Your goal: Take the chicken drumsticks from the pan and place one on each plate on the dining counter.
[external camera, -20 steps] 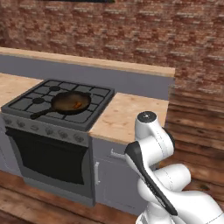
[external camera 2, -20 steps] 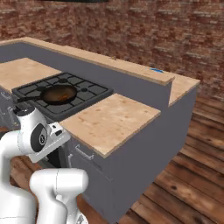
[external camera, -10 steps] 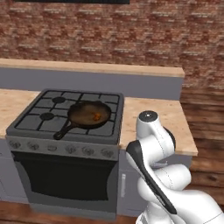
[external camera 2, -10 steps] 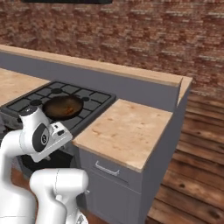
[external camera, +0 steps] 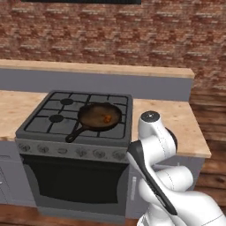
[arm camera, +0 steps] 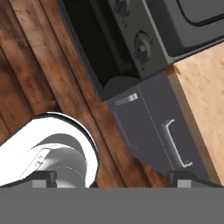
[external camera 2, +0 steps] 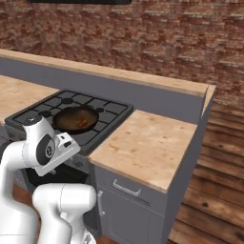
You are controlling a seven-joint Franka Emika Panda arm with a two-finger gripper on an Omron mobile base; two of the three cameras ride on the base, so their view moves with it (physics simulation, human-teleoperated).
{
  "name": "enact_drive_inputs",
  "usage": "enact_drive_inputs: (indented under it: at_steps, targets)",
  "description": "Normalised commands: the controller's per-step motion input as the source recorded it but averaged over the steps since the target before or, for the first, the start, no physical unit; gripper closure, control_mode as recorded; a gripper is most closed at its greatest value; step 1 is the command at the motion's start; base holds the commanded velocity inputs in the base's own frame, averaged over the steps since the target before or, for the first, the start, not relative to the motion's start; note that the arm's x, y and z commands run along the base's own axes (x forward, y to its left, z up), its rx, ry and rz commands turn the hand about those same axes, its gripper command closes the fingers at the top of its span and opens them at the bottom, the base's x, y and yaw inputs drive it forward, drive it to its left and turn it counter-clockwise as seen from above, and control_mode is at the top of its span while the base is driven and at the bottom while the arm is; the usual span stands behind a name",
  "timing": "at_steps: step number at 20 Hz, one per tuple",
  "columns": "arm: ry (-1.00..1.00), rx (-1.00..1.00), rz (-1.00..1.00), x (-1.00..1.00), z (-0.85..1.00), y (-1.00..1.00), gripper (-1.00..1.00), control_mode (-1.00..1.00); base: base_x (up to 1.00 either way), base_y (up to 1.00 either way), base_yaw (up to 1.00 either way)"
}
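Note:
The black pan point(external camera: 99, 115) sits on the right front burner of the stove, its long handle pointing toward the front left. An orange-brown chicken drumstick point(external camera: 107, 118) lies inside it, also seen as a drumstick point(external camera 2: 82, 123) in the pan point(external camera 2: 75, 119) from the right. Behind the stove runs the raised dining counter point(external camera: 97, 68) with its light wood top. The plates are out of view. My gripper point(arm camera: 113, 180) is open, fingertips point(arm camera: 43, 177) far apart with nothing between them. It points down at the floor in front of the oven, well short of the pan.
The gas stove point(external camera: 53, 115) has grates, front knobs point(arm camera: 142, 49) and a dark oven door. A wood worktop point(external camera 2: 143, 147) lies right of it, over a grey cabinet with a drawer handle point(arm camera: 175, 146). A brick wall stands behind and a wooden floor point(arm camera: 39, 65) below.
The whole picture has shifted as the base moved: the stove and pan now sit closer and more central. The arm keeps its folded pose and the gripper stays open.

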Motion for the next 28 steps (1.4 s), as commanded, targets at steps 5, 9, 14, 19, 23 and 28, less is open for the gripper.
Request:
enact_drive_inputs:
  at_steps: [5, 9, 14, 19, 23, 28]
  targets:
    - [0.0, 0.0, 0.0, 0.0, 0.0, 0.0, -1.0, 1.0, 0.46, 0.32, -0.12]
    - [0.0, 0.0, 0.0, 0.0, 0.0, 0.0, -1.0, 1.0, 0.46, 0.42, -0.15]
    - [0.0, 0.0, 0.0, 0.0, 0.0, 0.0, -1.0, 1.0, 0.38, 0.39, -0.2]
    - [0.0, 0.0, 0.0, 0.0, 0.0, 0.0, -1.0, 1.0, 0.41, 0.37, -0.24]
    - [0.0, 0.0, 0.0, 0.0, 0.0, 0.0, -1.0, 1.0, 0.43, 0.34, -0.25]
    - [0.0, 0.0, 0.0, 0.0, 0.0, 0.0, -1.0, 1.0, 0.5, 0.27, -0.25]
